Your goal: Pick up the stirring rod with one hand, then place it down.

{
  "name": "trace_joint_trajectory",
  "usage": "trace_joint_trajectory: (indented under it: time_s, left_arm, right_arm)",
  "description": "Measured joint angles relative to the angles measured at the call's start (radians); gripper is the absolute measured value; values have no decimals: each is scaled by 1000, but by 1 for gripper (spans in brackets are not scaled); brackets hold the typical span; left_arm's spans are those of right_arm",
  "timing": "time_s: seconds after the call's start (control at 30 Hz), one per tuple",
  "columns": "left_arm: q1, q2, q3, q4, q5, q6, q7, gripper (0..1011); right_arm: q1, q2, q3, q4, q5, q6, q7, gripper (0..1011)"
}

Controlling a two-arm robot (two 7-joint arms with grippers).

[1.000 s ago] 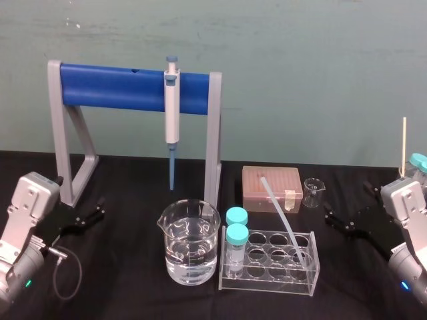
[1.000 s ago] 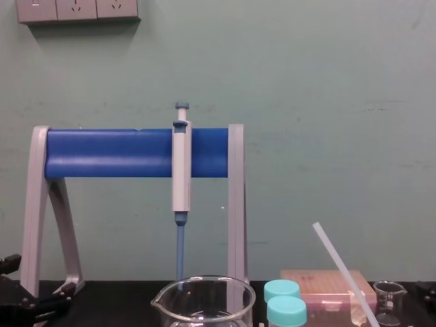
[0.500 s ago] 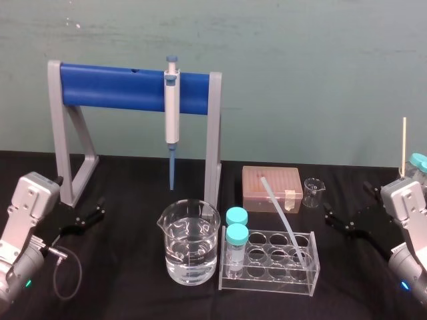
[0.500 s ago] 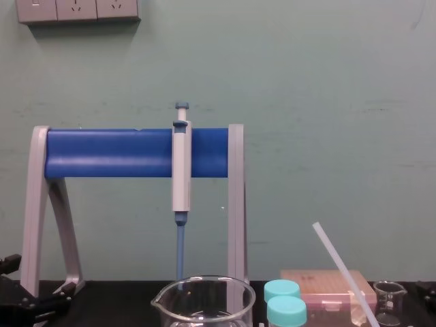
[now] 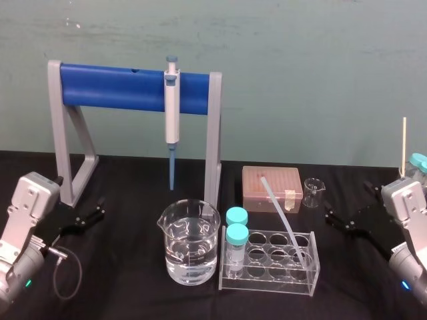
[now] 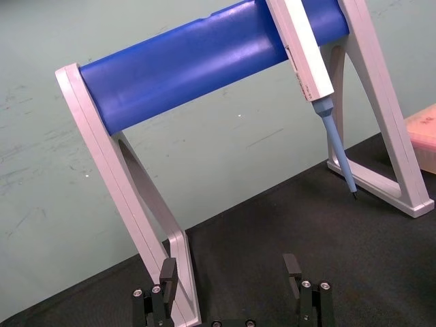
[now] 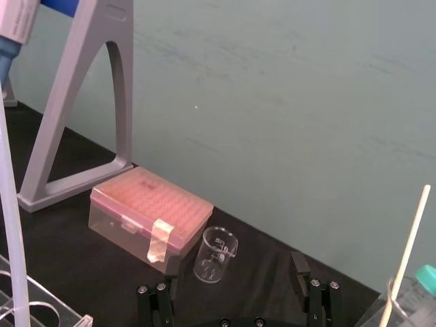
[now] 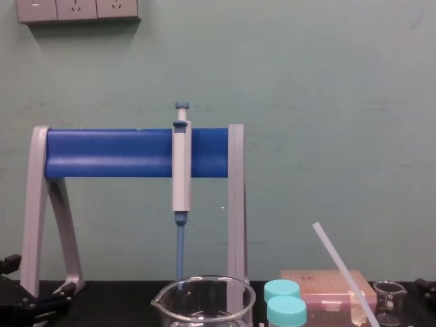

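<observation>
Left pincer [image 5: 100, 207] is sitting low over the left side of the counter [image 5: 133, 293], near the left leg of the stand [image 5: 113, 88]. Its two black fingers are spreading wide apart and gripping nothing, and in the left wrist view bare counter is showing between them. Right pincer [image 5: 347, 203] is sitting at the far right of the counter, likewise gaping wide and carrying nothing. It is pointing toward the small beaker [image 5: 312, 192] and the pink box [image 5: 271, 189].

The stirring rod [image 5: 280, 215] is leaning in the clear rack [image 5: 267, 283] near the middle of the counter, well apart from both pincers. Its lower end is standing in a hole at the rack's right end, and its upper end is tilting back and to the left, crossing in front of the pink box. Two tubes with teal caps [image 5: 236, 230] are standing at the rack's left end, and a big beaker [image 5: 189, 250] holding water is sitting just beside the rack on its left. A pipette [image 5: 172, 120] is hanging from the stand's blue bar, behind the big beaker.
</observation>
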Motion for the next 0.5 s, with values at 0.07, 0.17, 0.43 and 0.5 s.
trace_joint_trajectory:
  time_s: [0.07,0.17,0.43,0.5]
  left_arm:
    - [0,0,0,0,0,0,0,1001]
    - [0,0,0,0,0,0,0,1000]
    - [0,0,0,0,0,0,0,1000]
    - [0,0,0,0,0,0,0,1000]
  right_arm:
    - [-5,-3,7,-5,-12,-23,-1,1000]
    - [-17,-7,18,-21,-29,-71,-6,1000]
    - [-43,-11,29,-67,-95,-236,-7,1000]
    - [-49,-11,26,-79,-122,-289,-3,1000]
